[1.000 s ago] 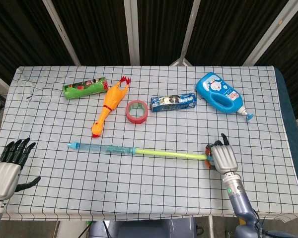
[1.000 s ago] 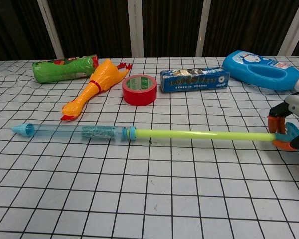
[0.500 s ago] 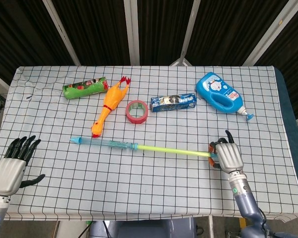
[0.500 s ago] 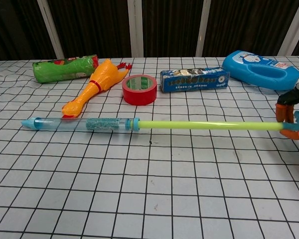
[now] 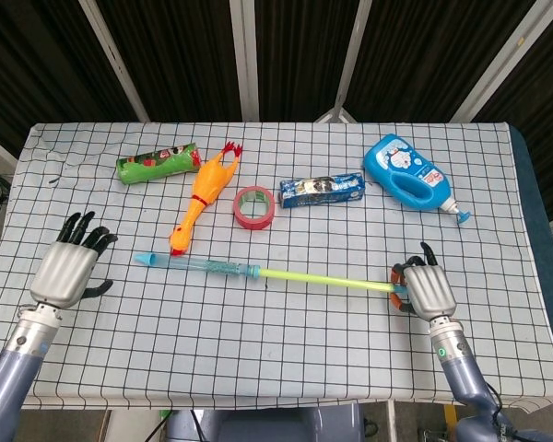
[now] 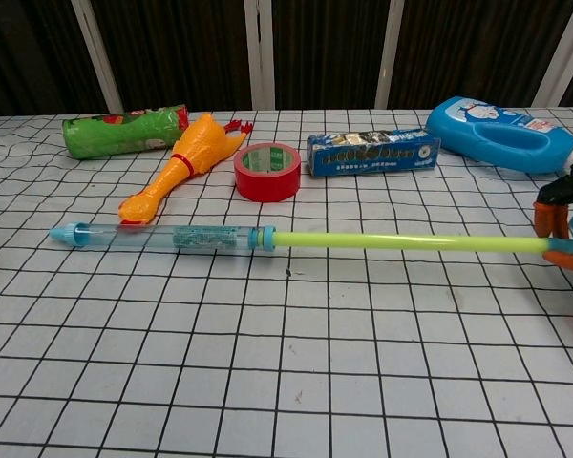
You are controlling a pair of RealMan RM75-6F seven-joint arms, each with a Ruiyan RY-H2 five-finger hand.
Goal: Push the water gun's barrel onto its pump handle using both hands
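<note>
The water gun lies across the checked table: a clear blue barrel point(image 5: 198, 266) point(image 6: 162, 238) with its nozzle to the left, and a long yellow-green pump rod point(image 5: 327, 281) point(image 6: 406, 243) drawn far out to the right. My right hand point(image 5: 425, 289) grips the blue pump handle point(image 5: 398, 285) point(image 6: 557, 229) at the rod's right end. My left hand point(image 5: 67, 271) hovers open, fingers spread, left of the barrel's nozzle point(image 5: 141, 261) and apart from it. The chest view shows only a little of the right hand at its right edge, and none of the left.
Behind the gun lie a rubber chicken point(image 5: 204, 196), a red tape roll point(image 5: 254, 206), a green snack tube point(image 5: 157, 162), a blue packet point(image 5: 321, 191) and a blue detergent bottle point(image 5: 407, 171). The chicken's head sits just behind the barrel. The table's front edge point(image 5: 258, 401) is near both forearms.
My right hand has pulled the handle rightward, dragging the whole gun a little right. My left hand has moved from the table's front-left corner toward the nozzle.
</note>
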